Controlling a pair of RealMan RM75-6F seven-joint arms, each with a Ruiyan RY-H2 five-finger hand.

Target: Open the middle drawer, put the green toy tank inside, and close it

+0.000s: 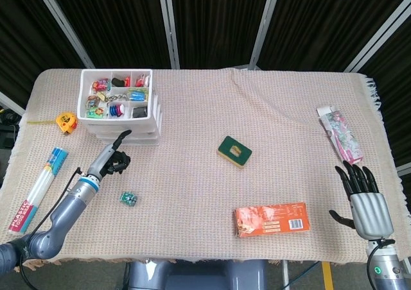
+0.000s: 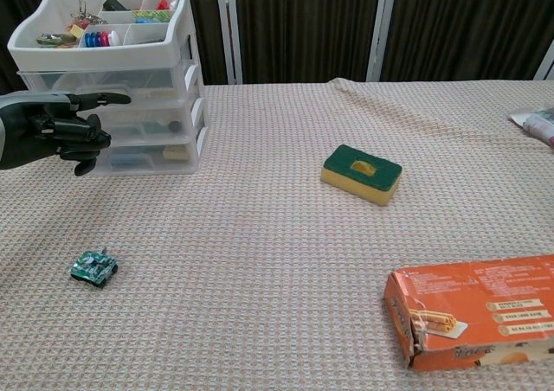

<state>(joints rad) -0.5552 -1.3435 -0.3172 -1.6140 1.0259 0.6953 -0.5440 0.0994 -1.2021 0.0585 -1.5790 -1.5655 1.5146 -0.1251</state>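
Note:
The small green toy tank (image 1: 129, 199) (image 2: 93, 267) lies on the cloth near the front left. Behind it, at the back left, stands the white three-drawer unit (image 1: 153, 113) (image 2: 186, 80), its top tray full of small items. Its middle drawer (image 2: 151, 114) looks closed. My left hand (image 1: 113, 156) (image 2: 61, 128) hovers just in front of the drawers with one finger stretched toward them and the others curled in, holding nothing. At the front right edge my right hand (image 1: 366, 200) stays spread and empty, seen only in the head view.
A green-and-yellow sponge (image 1: 234, 151) (image 2: 361, 173) lies mid-table. An orange box (image 1: 271, 219) (image 2: 476, 317) sits front right. A pink packet (image 1: 340, 135) lies far right. At the left edge are a yellow tape measure (image 1: 66, 121) and a blue-white pack (image 1: 35, 188).

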